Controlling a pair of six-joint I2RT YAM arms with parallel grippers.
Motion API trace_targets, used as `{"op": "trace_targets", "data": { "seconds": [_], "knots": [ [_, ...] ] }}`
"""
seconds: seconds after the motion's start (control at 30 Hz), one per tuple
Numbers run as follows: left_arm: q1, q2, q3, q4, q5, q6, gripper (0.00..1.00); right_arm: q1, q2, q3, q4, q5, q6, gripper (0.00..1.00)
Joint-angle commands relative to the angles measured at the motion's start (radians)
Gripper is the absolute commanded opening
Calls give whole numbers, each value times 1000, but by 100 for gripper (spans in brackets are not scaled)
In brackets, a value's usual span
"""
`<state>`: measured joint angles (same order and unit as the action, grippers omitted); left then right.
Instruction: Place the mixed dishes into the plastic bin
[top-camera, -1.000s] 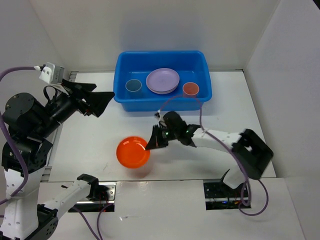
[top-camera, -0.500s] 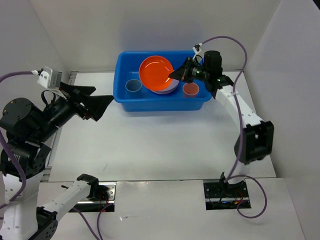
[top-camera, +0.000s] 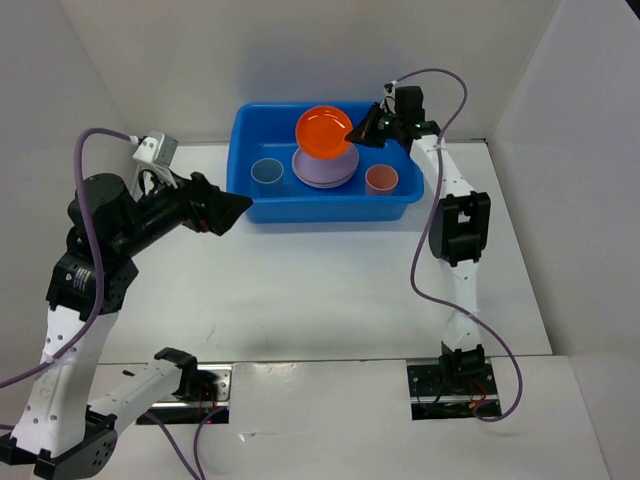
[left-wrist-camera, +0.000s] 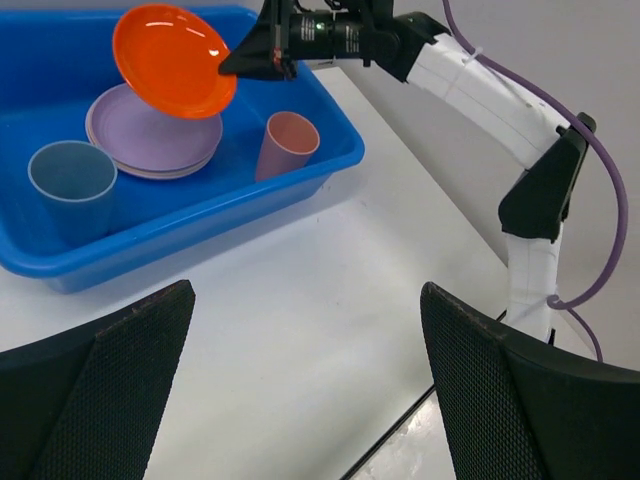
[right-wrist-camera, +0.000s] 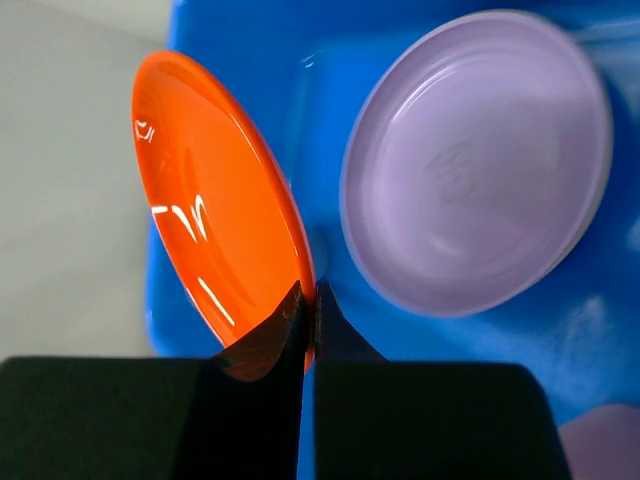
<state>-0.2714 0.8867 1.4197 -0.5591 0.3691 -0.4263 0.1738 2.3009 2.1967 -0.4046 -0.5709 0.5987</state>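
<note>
Orange plate (top-camera: 324, 131) shifted toward the far edge of the plastic bin (top-camera: 250, 205), tilted over lavender plate (top-camera: 322, 170), rim clenched by right gripper (top-camera: 352, 135), left gripper (top-camera: 232, 210) spread wide beside the bin's near-left corner

Right end effector (top-camera: 353, 134) pinches orange plate (top-camera: 322, 130) over blue bin (top-camera: 330, 209).

Bright, even overhead light is filling all 3 views. Soft shadows are falling on the white table (top-camera: 330, 280) just in front of the blue bin (top-camera: 325, 208). Glare streaks are shining on the orange plate (right-wrist-camera: 215, 240) above the bin.
</note>
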Motion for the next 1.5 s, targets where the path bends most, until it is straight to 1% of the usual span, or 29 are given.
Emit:
{"op": "trace_targets", "data": {
  "seconds": [0.0,0.07,0.13,0.17,0.2,0.23,0.27,0.3,0.33,0.37,0.4,0.43,0.57,0.67,0.7,0.77,0.8,0.83,0.9,0.93,1.0,1.03,1.1,1.13,1.23,1.27,1.33,1.43,1.47],
  "knots": [
    [-3,-3,-19,67,22,-5,100,9,86,188,-105,28,-43,0],
    [-3,6,-19,67,22,6,100,9,179,274,-160,42,-57,0],
    [-3,15,-19,67,13,6,100,18,257,473,-284,72,-83,0],
    [-3,24,-19,67,13,6,100,18,363,568,-342,98,-83,0],
    [-3,24,-19,67,13,6,100,27,434,839,-473,114,-95,0],
    [-3,24,-19,67,13,15,100,27,521,927,-485,114,-80,0],
    [-3,35,-19,67,13,15,100,27,482,831,-446,44,-68,0],
    [-3,35,-19,67,13,15,100,18,491,810,-427,58,-59,0],
    [-3,35,-19,67,13,27,100,18,524,886,-485,92,-59,0],
    [-3,44,-7,58,13,27,100,18,547,931,-485,104,-59,0],
    [-3,44,-7,57,13,27,100,18,548,881,-475,89,-59,0],
    [-3,44,-7,57,4,27,100,18,583,943,-496,98,-59,2],
    [6,44,-7,57,4,37,100,18,609,943,-507,88,-59,5],
    [6,44,-7,57,4,37,100,18,609,943,-507,88,-59,11],
    [6,44,4,48,4,37,100,18,609,943,-507,88,-59,17],
    [6,35,4,48,4,37,100,18,598,943,-507,88,-59,23],
    [6,35,15,39,4,37,100,18,588,943,-507,88,-59,26],
    [6,35,15,39,-5,37,100,18,571,943,-507,77,-59,32],
    [6,26,24,30,-6,37,100,18,548,943,-507,77,-69,42],
    [6,26,24,30,-6,37,100,18,517,943,-516,77,-70,55],
    [6,15,35,21,-6,37,100,18,476,943,-536,77,-82,69],
    [6,15,35,21,-6,28,100,18,424,943,-545,86,-82,79],
    [6,5,35,21,4,18,100,18,359,943,-585,117,-111,87],
    [6,-6,35,21,4,18,100,18,285,943,-603,137,-123,100],
    [6,-29,35,21,17,9,100,58,149,943,-698,329,-197,100],
    [6,-43,35,21,17,9,100,72,62,943,-726,439,-210,100],
    [6,-72,16,33,17,-17,100,108,-51,934,-816,520,-211,100],
    [6,-104,-13,71,42,-55,100,186,-145,893,-898,688,-160,100],
    [6,-117,-36,89,62,-68,100,217,-212,858,-898,785,-160,100]
  ]
}}
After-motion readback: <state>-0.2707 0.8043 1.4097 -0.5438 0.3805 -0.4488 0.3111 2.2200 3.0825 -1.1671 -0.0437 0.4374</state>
